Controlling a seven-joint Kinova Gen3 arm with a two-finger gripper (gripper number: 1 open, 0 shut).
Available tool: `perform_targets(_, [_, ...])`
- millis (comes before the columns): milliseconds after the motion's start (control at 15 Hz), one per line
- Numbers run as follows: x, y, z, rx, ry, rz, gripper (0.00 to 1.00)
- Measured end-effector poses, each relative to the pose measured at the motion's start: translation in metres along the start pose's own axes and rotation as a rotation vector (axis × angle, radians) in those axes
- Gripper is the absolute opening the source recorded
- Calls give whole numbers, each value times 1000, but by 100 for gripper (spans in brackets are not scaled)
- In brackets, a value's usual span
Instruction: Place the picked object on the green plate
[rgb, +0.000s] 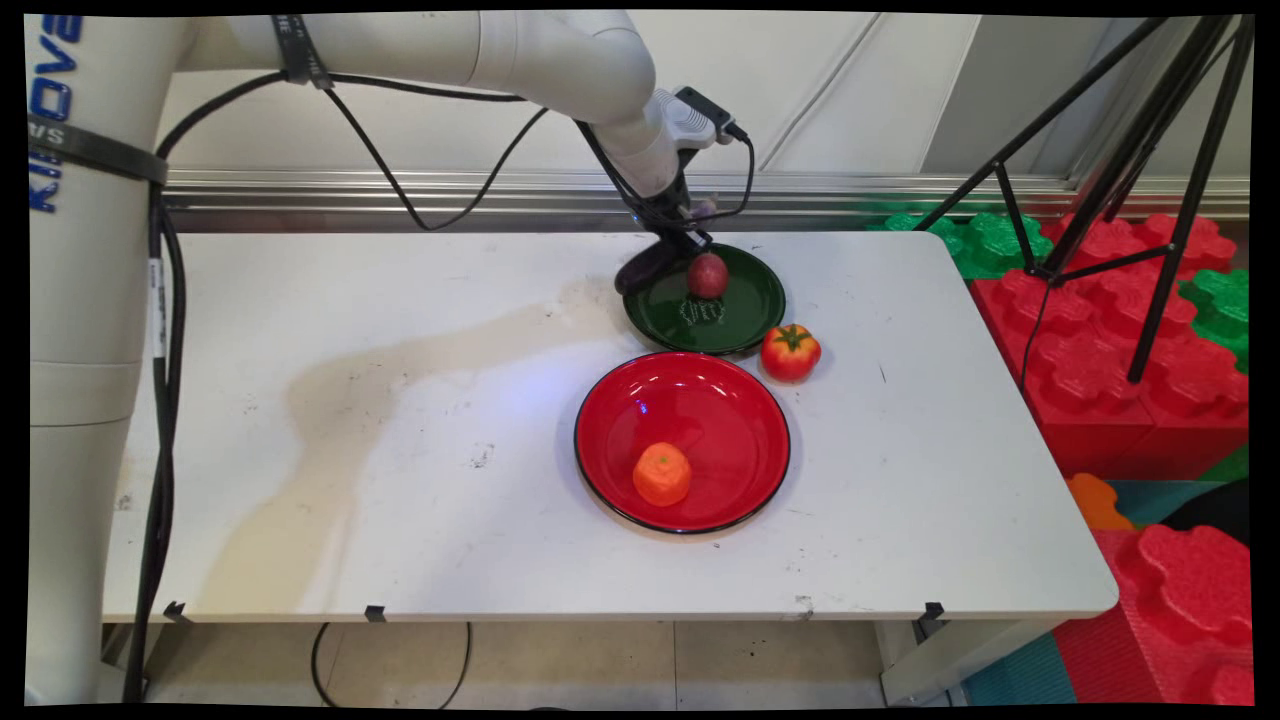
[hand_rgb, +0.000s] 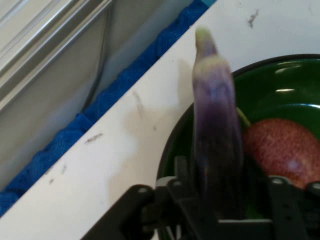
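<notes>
White table (rgb: 400, 420); gripper (hand_rgb: 220, 210) grips eggplant (hand_rgb: 216, 125) over green plate's (rgb: 745, 315) far rim, apparently

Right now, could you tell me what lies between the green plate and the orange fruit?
Only the red plate's bare inside, seen in the main view.

We see two plates: the far plate (rgb: 745, 320) holds a round fruit (rgb: 707, 276), the near plate (rgb: 730, 400) an orange piece (rgb: 661, 474); a tomato (rgb: 790, 352) sits between their right edges
</notes>
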Motion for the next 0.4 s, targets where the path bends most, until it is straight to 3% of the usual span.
perform_targets(67, [0,0,2,-6,1,-5,100])
perform_targets(400, [-1,2,7,-30,9,-18,100])
